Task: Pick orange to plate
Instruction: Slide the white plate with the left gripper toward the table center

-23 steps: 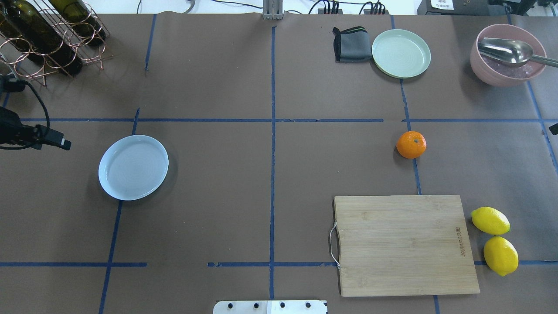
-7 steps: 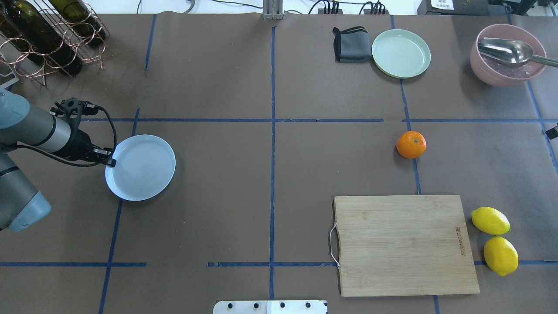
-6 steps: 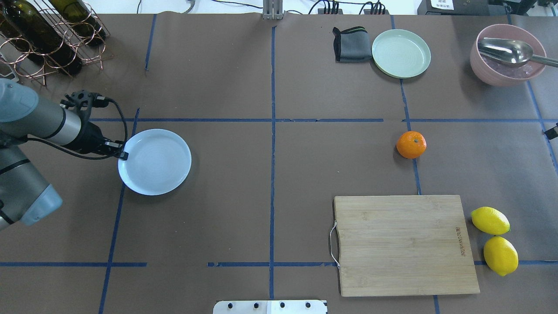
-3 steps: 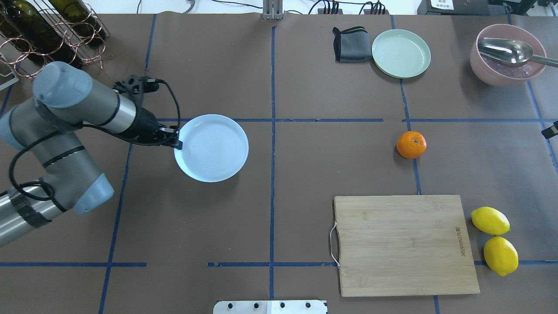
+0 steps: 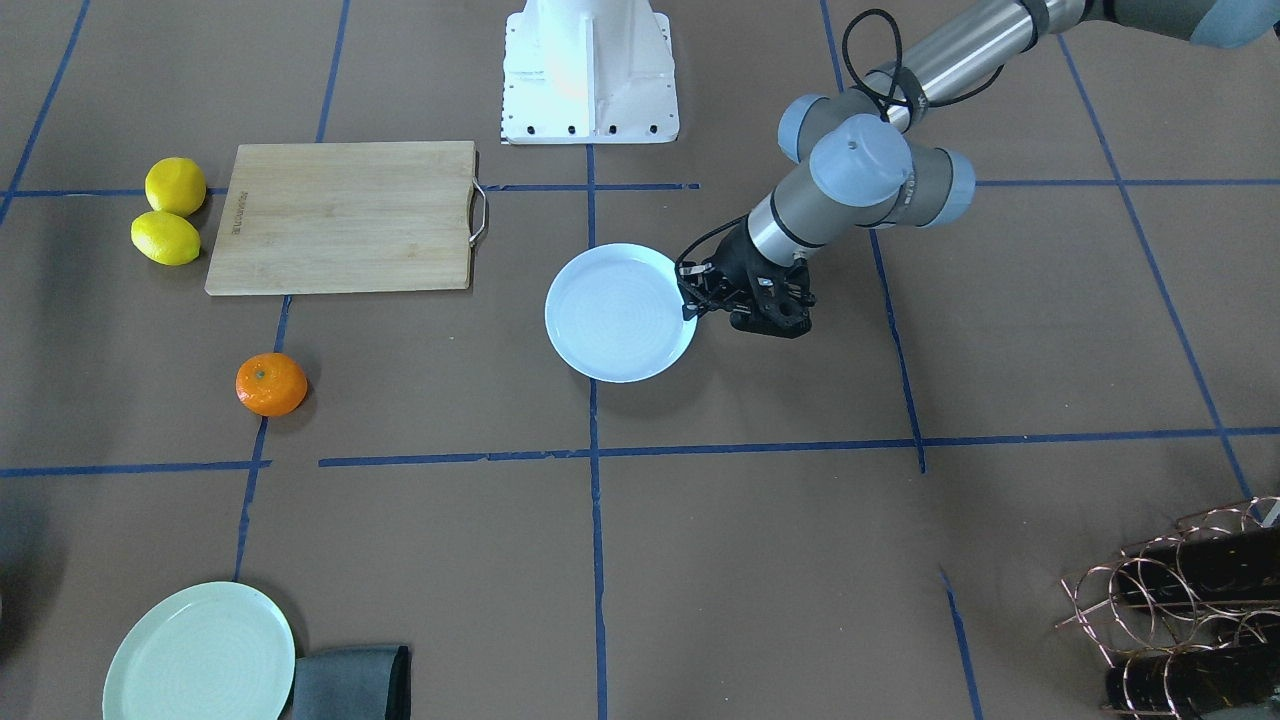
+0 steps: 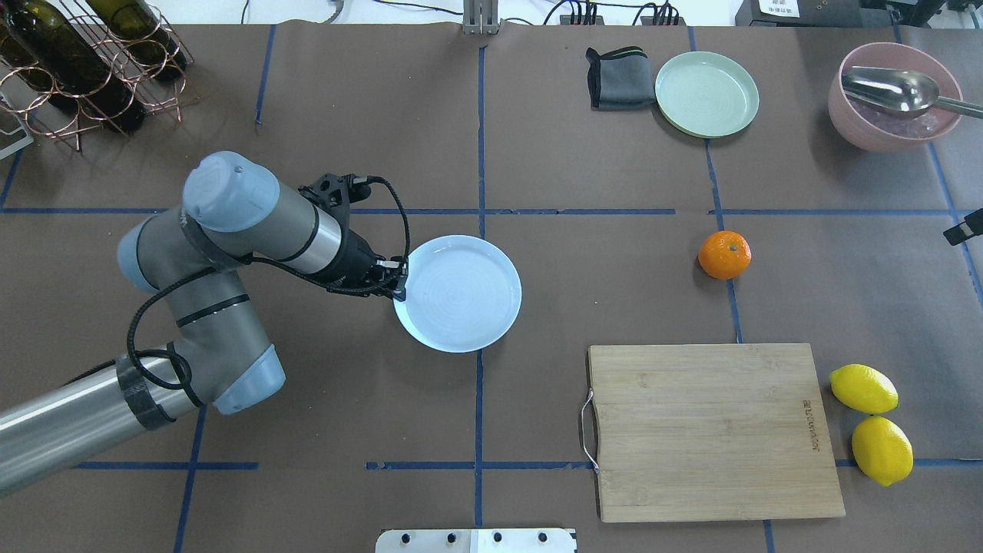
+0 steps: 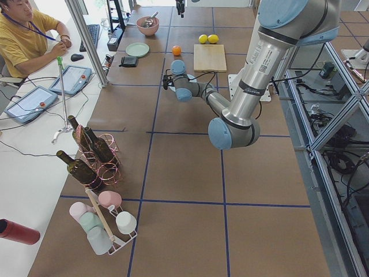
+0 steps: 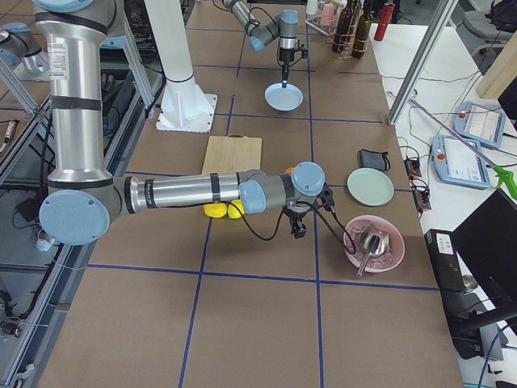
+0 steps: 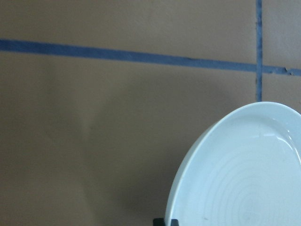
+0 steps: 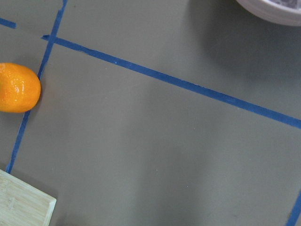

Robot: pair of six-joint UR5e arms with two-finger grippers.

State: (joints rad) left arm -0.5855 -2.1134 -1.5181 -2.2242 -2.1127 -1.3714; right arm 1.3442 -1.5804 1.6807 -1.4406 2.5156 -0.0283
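The orange [image 6: 724, 255] rests on the brown table at the right, on a blue tape line; the front view has the orange [image 5: 271, 384] at its left, and the right wrist view catches the orange [image 10: 18, 88] at its left edge. My left gripper [image 6: 399, 280] is shut on the left rim of the pale bluish-white plate [image 6: 458, 293], near the table's middle. In the left wrist view the plate [image 9: 244, 174] casts a shadow on the table below. Only a black tip of my right gripper [image 6: 966, 229] shows at the right edge, well right of the orange; I cannot tell its state.
A wooden cutting board [image 6: 714, 430] lies in front of the orange, with two lemons [image 6: 863, 388] to its right. At the back right are a pale green plate [image 6: 706, 94], a grey cloth [image 6: 618, 77] and a pink bowl [image 6: 895, 96] with a spoon. A bottle rack [image 6: 84, 61] stands back left.
My left arm has come in, gripped the plate at its rim and carried it rightward from the table's left part to the middle. The orange has not moved.
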